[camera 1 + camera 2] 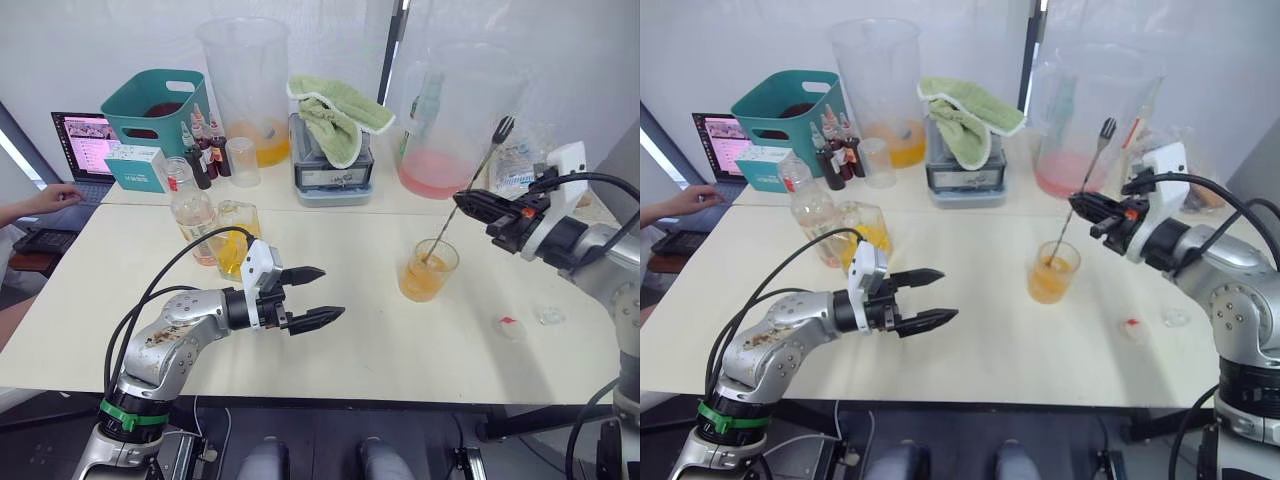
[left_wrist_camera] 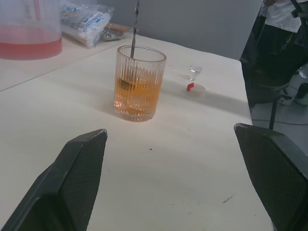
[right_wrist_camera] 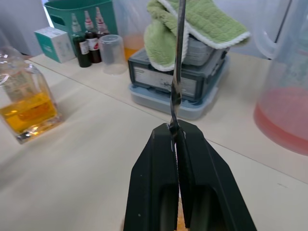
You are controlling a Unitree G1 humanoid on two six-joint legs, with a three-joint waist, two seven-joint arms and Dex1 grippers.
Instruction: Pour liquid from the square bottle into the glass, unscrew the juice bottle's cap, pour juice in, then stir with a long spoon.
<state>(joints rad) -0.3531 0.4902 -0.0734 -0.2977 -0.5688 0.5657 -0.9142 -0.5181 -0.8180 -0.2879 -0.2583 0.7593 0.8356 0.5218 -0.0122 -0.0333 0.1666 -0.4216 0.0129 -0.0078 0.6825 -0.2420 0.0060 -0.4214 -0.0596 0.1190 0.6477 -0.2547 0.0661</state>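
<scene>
The glass [image 1: 428,270] stands on the right half of the pale table [image 1: 380,340], about half full of amber liquid, with the long spoon [image 1: 470,195] leaning in it, bowl end down in the drink and the handle slanting up and to the right. The right gripper [image 1: 462,203] has its two black fingers pressed together on the spoon's thin shaft, above and to the right of the glass. The left gripper [image 1: 318,296] hangs over the table's middle, well apart from the glass, its fingers spread wide and holding nothing; bare tabletop lies between it and the glass. To the right of the glass lies the cap [image 1: 509,327], white with a red mark, and just beyond it a small clear piece [image 1: 549,315] whose nature cannot be made out. Behind the left arm stand the juice bottle [image 1: 190,212] and, just beside it, the square bottle [image 1: 233,240] holding yellow liquid. Along the back sit a teal basket [image 1: 155,108], small dark dropper bottles [image 1: 205,145], a small clear cup [image 1: 241,161], a tall pitcher [image 1: 247,88] with orange liquid, a grey box [image 1: 333,168] draped with a green cloth [image 1: 340,115], and a large jug [image 1: 455,120] with pink liquid. At the far left a person's hand [image 1: 40,203] rests by a laptop [image 1: 85,145].
</scene>
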